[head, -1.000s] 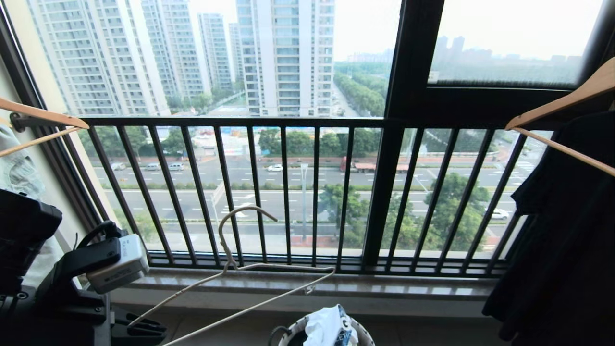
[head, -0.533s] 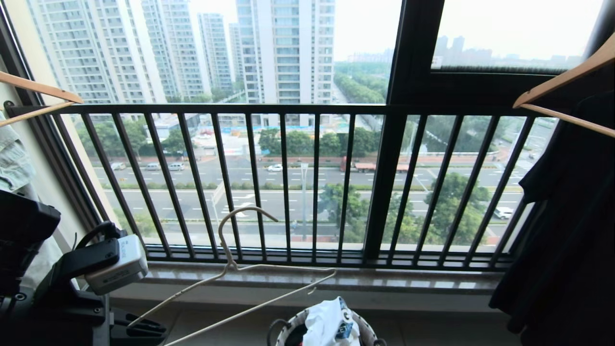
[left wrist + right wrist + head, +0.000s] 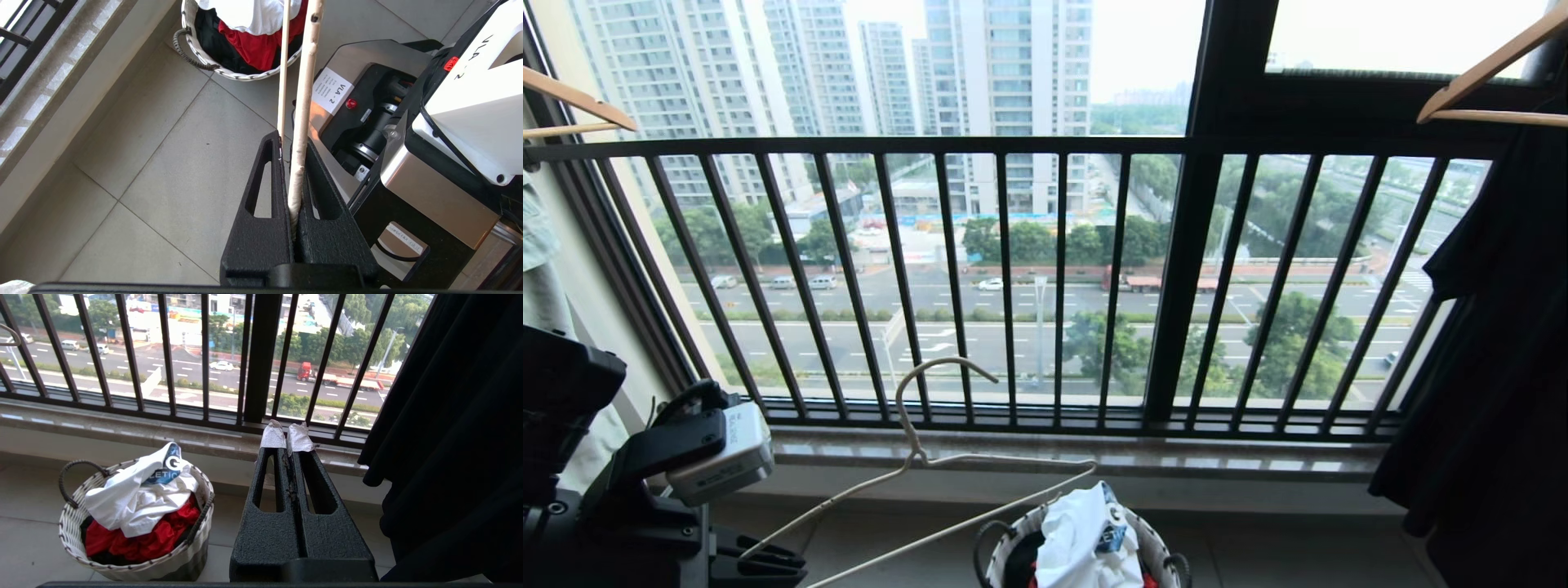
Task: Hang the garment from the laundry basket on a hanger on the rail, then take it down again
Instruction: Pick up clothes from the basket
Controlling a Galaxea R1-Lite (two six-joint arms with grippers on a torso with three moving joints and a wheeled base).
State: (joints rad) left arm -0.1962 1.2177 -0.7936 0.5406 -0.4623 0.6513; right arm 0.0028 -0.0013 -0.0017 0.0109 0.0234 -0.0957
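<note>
A: How far has the job been carried?

B: Barely begun, by the look of it. The hanger [image 3: 947,482] is gripped at one end by the left claw [image 3: 295,163], which is clenched on the cream wire; in the head view the hook is seen pointing up in front of the black window railing [image 3: 1013,147], low on the robot's left side.

A: And the garment?

B: It is not yet picked up. The white T-shirt [image 3: 139,490] is lying crumpled on top of a red cloth [image 3: 143,535] inside the laundry basket [image 3: 73,522], with part of the blue print turned upward. The basket is standing on the tiled floor [image 3: 163,163] just below the window sill [image 3: 1094,461].

A: What about the other arm?

B: The right claw [image 3: 287,437] is shut on nothing — its taped tips are pressed together, and it is held up facing the railing, with the basket below it and to one side. A dark garment [image 3: 1486,367] is hung on a wooden hanger [image 3: 1486,82] at the right edge.

A: Is the rail shown?

B: No, the perforated rail cannot be made out in any view, so nothing can be said of it.

A: So what remains?

B: Nearly everything, it is judged — the shirt has to be lifted out, threaded onto the hanger, hung up, and then taken down again.
</note>
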